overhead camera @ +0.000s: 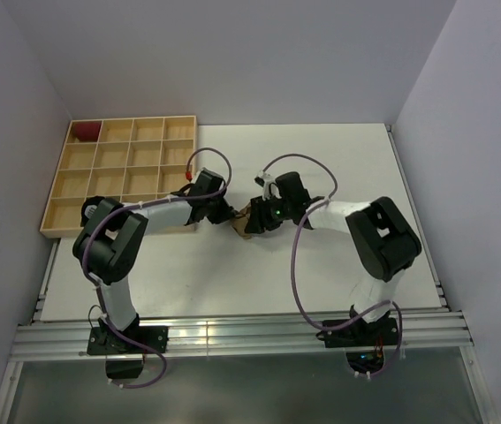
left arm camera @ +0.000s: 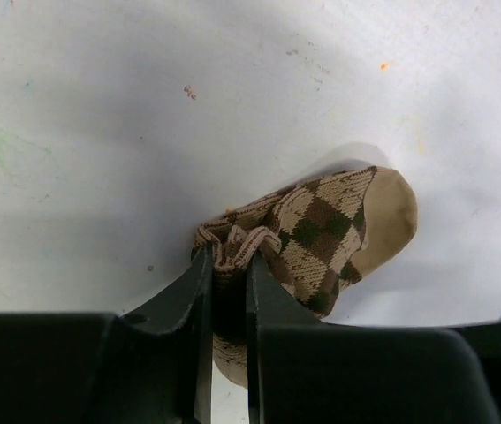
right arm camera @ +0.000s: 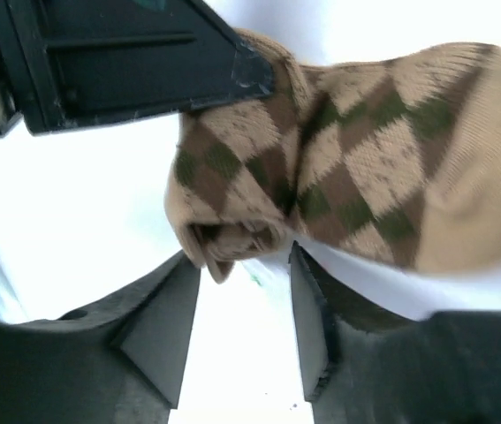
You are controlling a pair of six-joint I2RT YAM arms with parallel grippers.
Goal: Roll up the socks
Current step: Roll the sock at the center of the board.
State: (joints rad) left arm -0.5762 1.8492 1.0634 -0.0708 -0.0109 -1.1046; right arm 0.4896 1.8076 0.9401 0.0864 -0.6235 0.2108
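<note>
The tan sock (left arm camera: 321, 230) lies mid-bench, between the two arms. Its cuff end is bunched and its toe lies flat, so the roll looks barely begun. The black sock is partly hidden by the left arm. The left tool (left arm camera: 228, 262) is pressed together, pinching the bunched cuff. The right tool (right arm camera: 243, 284) stands spread just beside that fold, gripping nothing. The bench (overhead camera: 338, 159) is white and lightly speckled. A wooden tray (overhead camera: 113, 159) at its far left holds a red bundle (overhead camera: 85, 132). Plain pale walls close it in.

Left arm (overhead camera: 157, 215) and right arm (overhead camera: 338, 212) are crowding the tan sock (overhead camera: 248, 221) (wooden tray (overhead camera: 113, 181) blocking left rear); the worktop's (overhead camera: 383, 168) right is lying open.
</note>
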